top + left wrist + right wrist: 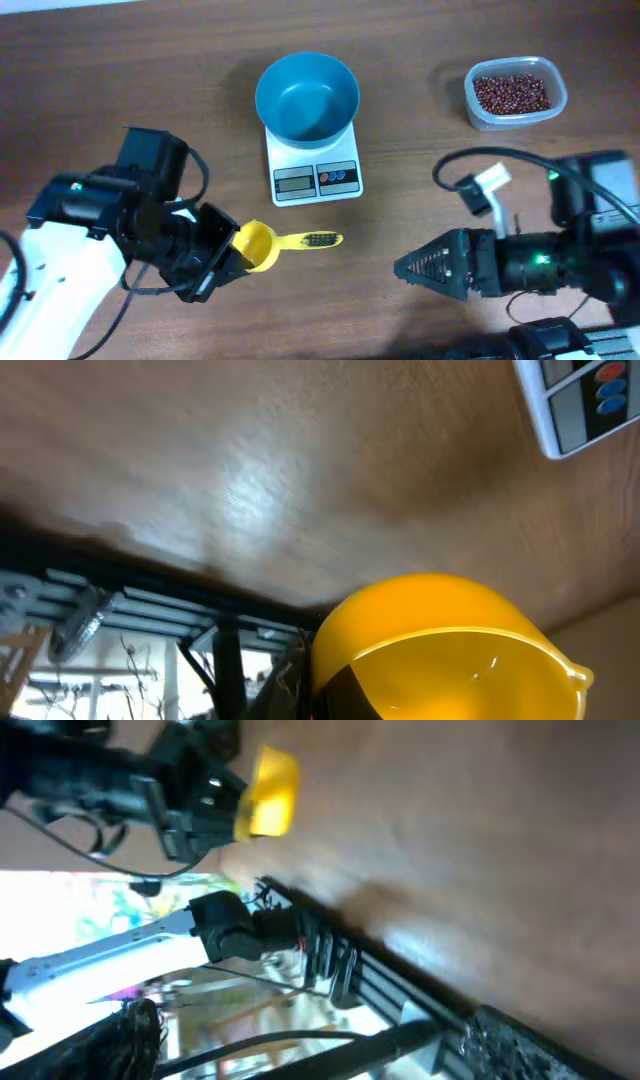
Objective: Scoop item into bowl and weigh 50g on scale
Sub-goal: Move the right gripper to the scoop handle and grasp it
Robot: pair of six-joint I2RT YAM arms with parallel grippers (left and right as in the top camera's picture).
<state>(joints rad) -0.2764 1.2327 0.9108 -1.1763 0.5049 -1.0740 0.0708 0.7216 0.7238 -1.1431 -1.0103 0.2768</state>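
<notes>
While left gripper [232, 258] holds yellow scoop [262, 243] | bowl [300, 100] on scale [345, 150] | display [293, 181] illegible

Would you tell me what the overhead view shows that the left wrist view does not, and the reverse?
Only overhead: the blue bowl on the scale, the tub of beans, the scoop's handle and the right gripper. Only left wrist: the table's edge with a cluttered room beyond. Both: the yellow scoop cup, the scale's red and blue buttons, the wooden table.
</notes>
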